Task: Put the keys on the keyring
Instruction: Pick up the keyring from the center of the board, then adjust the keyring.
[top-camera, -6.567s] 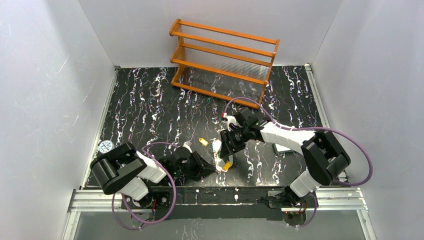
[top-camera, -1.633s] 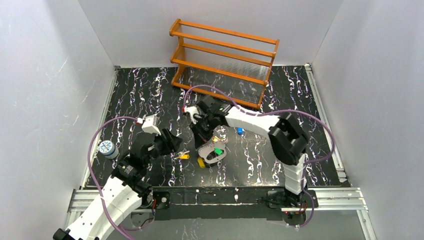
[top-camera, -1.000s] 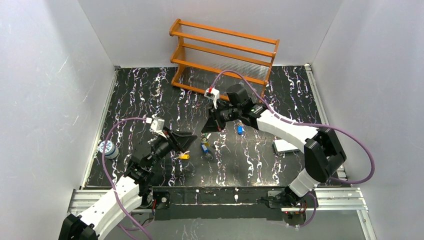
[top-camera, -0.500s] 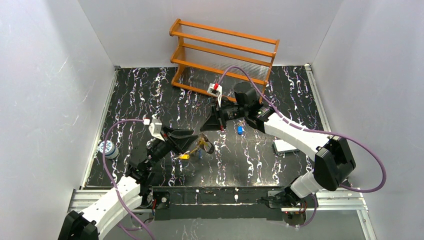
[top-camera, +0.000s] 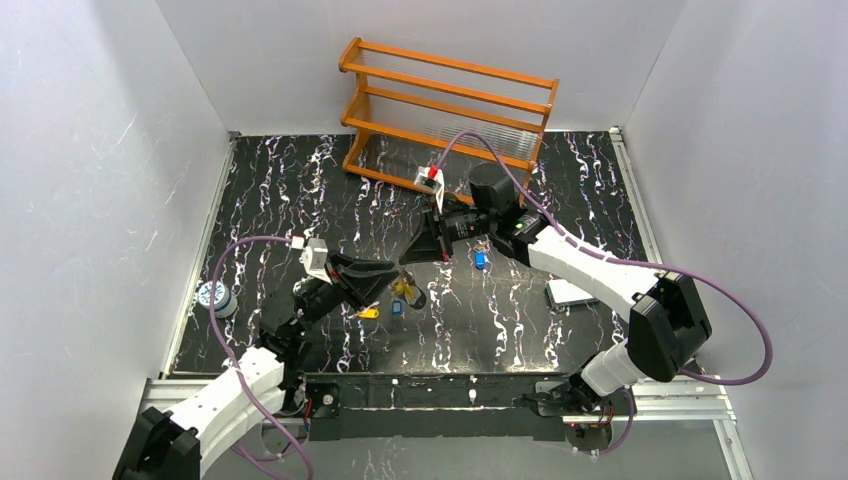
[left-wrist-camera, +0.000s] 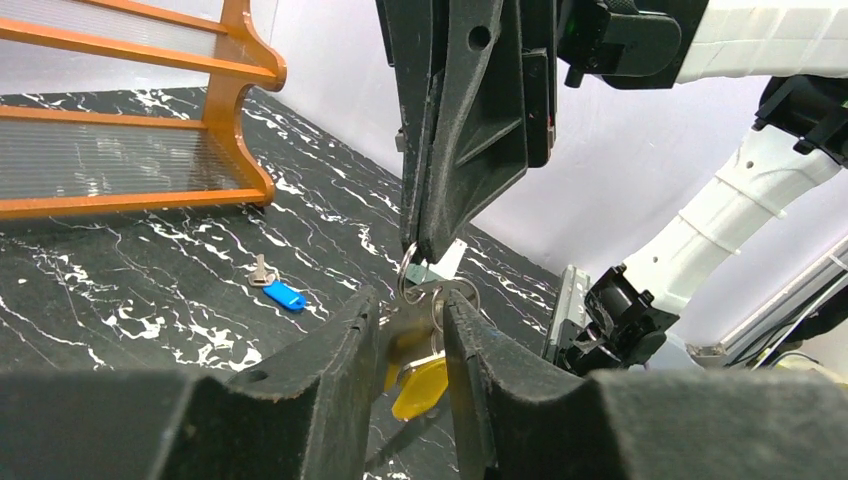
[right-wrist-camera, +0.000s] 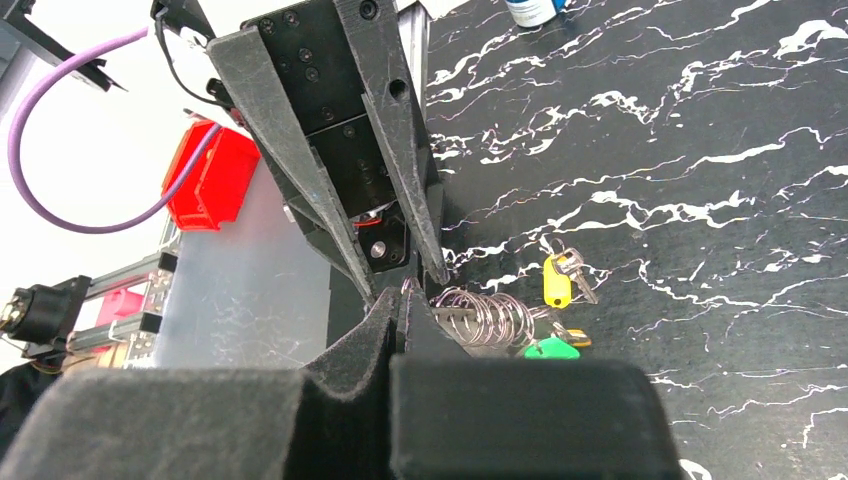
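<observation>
Left gripper (top-camera: 392, 270) has edged closer to the right gripper (top-camera: 405, 261) than half a second ago; their tips are nearly meeting above the table (top-camera: 300, 190). From overhead the dangling bunch is showing too small to sort out. Left gripper is closing around a yellow-headed key (left-wrist-camera: 420, 385), its shaft hidden between the pads. Right gripper is pinching shut on the keyring (left-wrist-camera: 406, 270), which is showing from the right wrist as a coil of thin wire loops; keys are hanging on it. A green key head (right-wrist-camera: 550, 348) is peeking out, partly cut off. A second yellow key (right-wrist-camera: 556, 280) and a blue key (left-wrist-camera: 283, 294) are lying loose on the black marbled surface. A slatted wooden rack (top-camera: 447, 125) is standing behind.
</observation>
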